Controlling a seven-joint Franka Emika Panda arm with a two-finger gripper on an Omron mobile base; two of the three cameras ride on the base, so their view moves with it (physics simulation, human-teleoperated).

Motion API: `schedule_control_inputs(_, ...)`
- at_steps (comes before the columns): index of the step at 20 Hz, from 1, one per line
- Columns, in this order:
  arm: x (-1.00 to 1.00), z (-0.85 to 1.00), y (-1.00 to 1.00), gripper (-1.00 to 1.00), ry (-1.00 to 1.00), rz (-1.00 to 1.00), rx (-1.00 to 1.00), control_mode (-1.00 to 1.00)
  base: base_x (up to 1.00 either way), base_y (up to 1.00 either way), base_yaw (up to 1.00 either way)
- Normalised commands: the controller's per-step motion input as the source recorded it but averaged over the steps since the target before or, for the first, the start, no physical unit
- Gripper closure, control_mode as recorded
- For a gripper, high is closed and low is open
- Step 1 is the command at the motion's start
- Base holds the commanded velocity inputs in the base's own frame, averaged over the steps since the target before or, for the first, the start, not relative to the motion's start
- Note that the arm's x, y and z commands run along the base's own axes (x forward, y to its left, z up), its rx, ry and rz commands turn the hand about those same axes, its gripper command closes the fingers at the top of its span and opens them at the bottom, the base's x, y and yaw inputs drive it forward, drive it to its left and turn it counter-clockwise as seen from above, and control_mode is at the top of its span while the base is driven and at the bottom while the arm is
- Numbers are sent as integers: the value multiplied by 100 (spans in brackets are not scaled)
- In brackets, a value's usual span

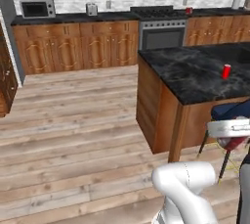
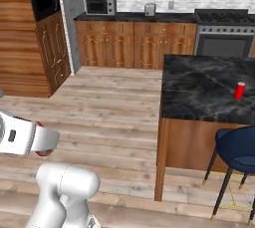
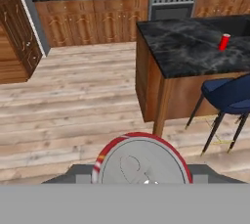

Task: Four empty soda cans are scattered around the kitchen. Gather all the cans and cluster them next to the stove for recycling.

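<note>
In the hand view a red soda can (image 3: 141, 162) with a silvery top sits right in front of the camera, and my gripper (image 3: 141, 178) is shut on it. From the left base view the gripper (image 1: 229, 132) hangs over the floor beside the island with the can's red body (image 1: 233, 143) below it. A second soda can (image 1: 226, 71) stands upright on the black island counter (image 1: 195, 78). A third soda can (image 1: 188, 10) stands on the back counter just right of the stove (image 1: 158, 12).
A blue stool (image 2: 239, 152) stands at the island's near side, close to my hand. A microwave (image 1: 37, 8) and a toaster (image 1: 91, 9) sit on the back counter left of the stove. Open wood floor (image 1: 73, 120) stretches to the left.
</note>
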Motion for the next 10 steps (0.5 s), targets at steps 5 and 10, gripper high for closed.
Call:
schedule_control_inputs(5, 0, 0, 0, 100, 0, 0, 0, 100, 83, 24, 11)
schedule_control_inputs(10, 0, 0, 0, 100, 0, 0, 0, 100, 79, 42, 8)
